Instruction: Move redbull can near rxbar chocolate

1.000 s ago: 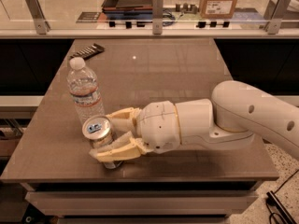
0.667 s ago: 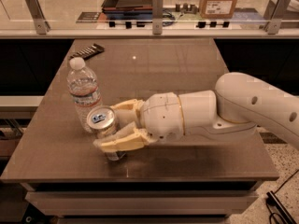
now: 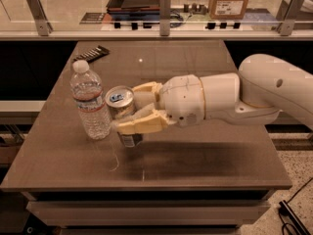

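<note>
hand (image 3: pixel 126 109) gripping redbull can (image 3: pixel 120 98) above the bench (image 3: pixel 205 155), just beside a water bottle (image 3: pixel 90 104), rxbar chocolate (image 3: pixel 90 54) well apart at far-left corner

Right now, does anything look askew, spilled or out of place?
Only the redbull can: it tilts in the gripper, top leaning toward the upright water bottle. Nothing spilled; the rxbar chocolate lies flat at the far-left corner.

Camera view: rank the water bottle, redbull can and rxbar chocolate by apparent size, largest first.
1. water bottle
2. redbull can, clasped by the gripper beside the water bottle
3. rxbar chocolate, though it lies farther back, which may shrink it
</note>
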